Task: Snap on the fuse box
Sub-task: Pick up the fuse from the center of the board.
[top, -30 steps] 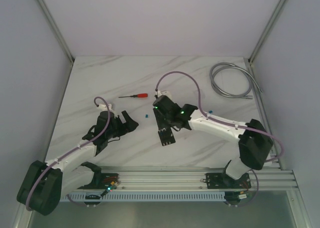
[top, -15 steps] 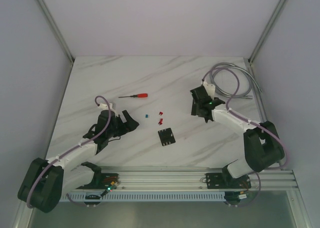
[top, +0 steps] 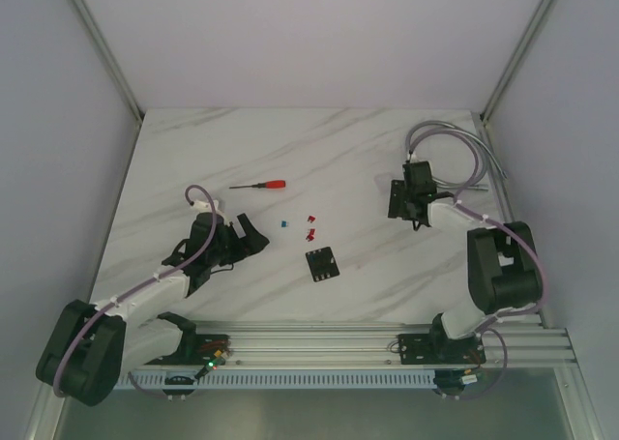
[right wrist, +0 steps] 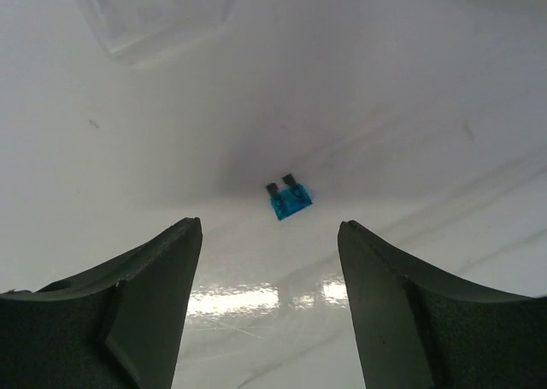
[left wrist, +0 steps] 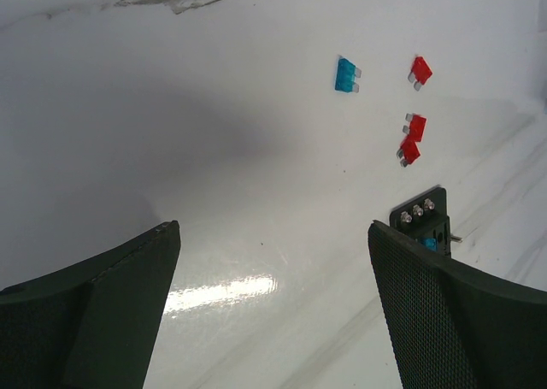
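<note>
The fuse box (top: 322, 264), a small flat black square, lies on the marble table near the front centre. One corner of it peeks out behind my left gripper's right finger (left wrist: 421, 217). My left gripper (top: 253, 235) rests low to the left of the box, pointing toward it, open (left wrist: 273, 231) with only bare table between its fingers. My right gripper (top: 404, 203) hovers at the right rear, well away from the box. It is open (right wrist: 269, 226) over a loose blue fuse (right wrist: 289, 199) and holds nothing.
A blue fuse (left wrist: 345, 74) and three red fuses (left wrist: 412, 128) lie beyond the box. A clear square lid (right wrist: 154, 13) sits just past the right gripper. A red-handled screwdriver (top: 259, 184) lies at the mid-left and a coiled grey cable (top: 450, 155) at the back right.
My right arm has swung from over the fuse box to the right rear, and its jaws have opened wider. The box stays on the table. The left arm is unchanged.
</note>
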You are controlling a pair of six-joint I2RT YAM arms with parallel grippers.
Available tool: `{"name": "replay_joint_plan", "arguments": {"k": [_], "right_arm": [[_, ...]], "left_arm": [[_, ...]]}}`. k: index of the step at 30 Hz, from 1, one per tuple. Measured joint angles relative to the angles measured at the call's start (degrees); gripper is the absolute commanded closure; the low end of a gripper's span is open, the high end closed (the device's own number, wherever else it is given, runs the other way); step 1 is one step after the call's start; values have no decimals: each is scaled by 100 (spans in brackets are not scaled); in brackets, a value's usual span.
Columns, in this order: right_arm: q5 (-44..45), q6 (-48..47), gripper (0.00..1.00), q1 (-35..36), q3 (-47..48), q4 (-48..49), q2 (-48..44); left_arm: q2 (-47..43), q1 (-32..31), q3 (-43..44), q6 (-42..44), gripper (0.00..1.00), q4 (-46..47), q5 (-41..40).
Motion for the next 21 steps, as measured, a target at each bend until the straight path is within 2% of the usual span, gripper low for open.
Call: {"name": "replay_joint_plan", "arguments": {"k": [4,10,11,21], "right_arm": [[-424,-247,30,-101,-59,162,219],[-608,-466,31,-289,-85,273,332],[-638,-494,36,-299,-96,289,334],[-946,-881,40,-332,-103,446,433]], "left_arm": [[0,0,17,0,0,-2,0],[0,0,22,0,0,-2,0],[0,0,22,0,0,-2,2],[-22,0,22,-2,0,-7,7]]}}
